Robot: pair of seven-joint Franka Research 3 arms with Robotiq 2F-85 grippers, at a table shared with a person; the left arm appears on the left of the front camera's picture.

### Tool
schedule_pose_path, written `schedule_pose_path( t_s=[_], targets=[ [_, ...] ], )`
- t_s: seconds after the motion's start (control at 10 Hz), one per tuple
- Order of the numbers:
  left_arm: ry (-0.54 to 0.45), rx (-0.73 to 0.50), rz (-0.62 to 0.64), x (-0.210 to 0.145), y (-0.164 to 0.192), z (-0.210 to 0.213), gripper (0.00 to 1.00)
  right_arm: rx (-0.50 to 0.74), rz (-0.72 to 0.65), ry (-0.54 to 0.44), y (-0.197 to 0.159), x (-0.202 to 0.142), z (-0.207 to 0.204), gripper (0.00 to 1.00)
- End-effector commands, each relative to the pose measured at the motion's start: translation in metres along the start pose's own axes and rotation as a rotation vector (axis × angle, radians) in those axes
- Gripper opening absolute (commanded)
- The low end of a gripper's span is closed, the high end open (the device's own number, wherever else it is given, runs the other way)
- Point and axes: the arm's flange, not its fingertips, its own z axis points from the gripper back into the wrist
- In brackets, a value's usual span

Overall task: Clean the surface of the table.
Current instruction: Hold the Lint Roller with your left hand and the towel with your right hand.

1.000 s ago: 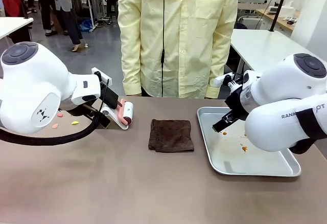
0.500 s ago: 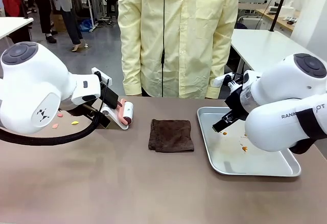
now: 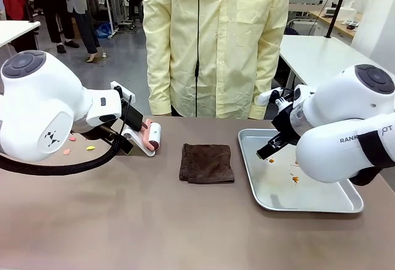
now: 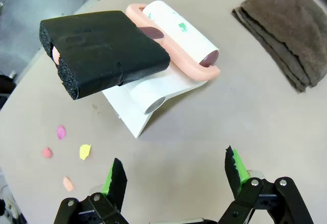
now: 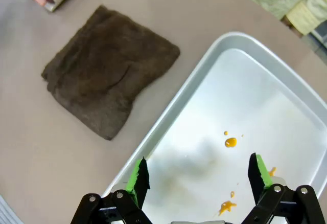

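Tabletop (image 3: 154, 220): matte brown-taupe surface spanning the whole scene; it carries every item listed below.
Left jaws: spread wide and released, grasping nothing; the green pads (image 4: 109, 180) hang over bare tabletop just near of the roller's stand, touching neither it nor the scraps.
Right jaws: spread wide and released, empty; the green pads (image 5: 259, 170) hang above the left part of the steel tray (image 3: 321, 190), one pad over its left rim, with no contact visible.
Lint roller (image 4: 179, 32): white roll on a pink frame, lying on a white stand at the far left of the tabletop; a few small marks show on the roll.
Black foam block (image 4: 102, 50): wrapped around the roller's handle, with a pink end showing at one side.
Coloured scraps (image 4: 84, 151): pink, yellow and orange bits scattered on the tabletop left of the roller, well apart from the cloth.
Brown cloth (image 3: 207, 163): folded flat at the centre, between roller and tray, touching neither.
Orange spots (image 5: 230, 142): small drops on the tray's floor.
Person (image 3: 216, 42): in a pale yellow coat, standing at the far edge.
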Motion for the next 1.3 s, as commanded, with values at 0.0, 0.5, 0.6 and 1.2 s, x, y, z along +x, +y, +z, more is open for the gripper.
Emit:
schedule_pose_path(
  t_s=[0.0,0.5,0.6,1.2],
  targets=[
    [0.000,0.000,0.000,0.000,0.000,0.000,1.00,0.000,0.000,0.000,0.000,0.000,0.000,1.00],
    [0.213,-0.451,0.263,-0.021,0.011,0.080,1.00,0.394,-0.496,0.129,-0.036,-0.017,0.089,1.00],
    [0.109,-0.580,0.291,-0.028,0.025,0.100,1.00,0.472,-0.575,0.107,-0.048,-0.029,0.099,1.00],
    [-0.365,-0.734,0.880,-0.161,0.178,0.143,1.00,0.775,-0.983,-0.286,-0.149,-0.185,0.155,1.00]
  ],
)
